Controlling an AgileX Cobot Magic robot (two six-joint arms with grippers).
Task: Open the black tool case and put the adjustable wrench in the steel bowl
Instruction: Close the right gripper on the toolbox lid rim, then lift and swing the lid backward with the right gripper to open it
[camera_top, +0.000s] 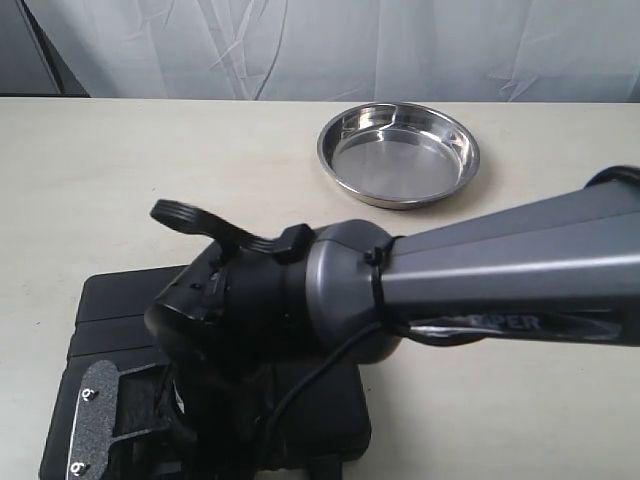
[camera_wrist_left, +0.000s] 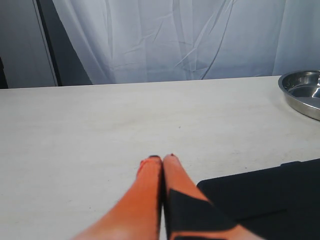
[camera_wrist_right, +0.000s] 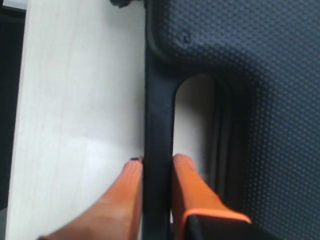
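The black tool case (camera_top: 110, 305) lies closed at the front left of the table, and my right arm covers much of it. In the right wrist view my right gripper (camera_wrist_right: 158, 162) is shut on the case's black handle bar (camera_wrist_right: 159, 110), one orange finger on each side, beside the dimpled case shell (camera_wrist_right: 250, 60). My left gripper (camera_wrist_left: 162, 159) is shut with nothing in it, well above bare table just beside a corner of the case (camera_wrist_left: 265, 195). The steel bowl (camera_top: 398, 155) stands empty at the back, right of centre. The adjustable wrench is out of view.
A white curtain hangs behind the table's far edge. The bowl's rim (camera_wrist_left: 300, 95) shows at the edge of the left wrist view. My right arm's grey body (camera_top: 480, 280) crosses the front of the exterior view. Light table surface (camera_top: 150, 160) lies between case and bowl.
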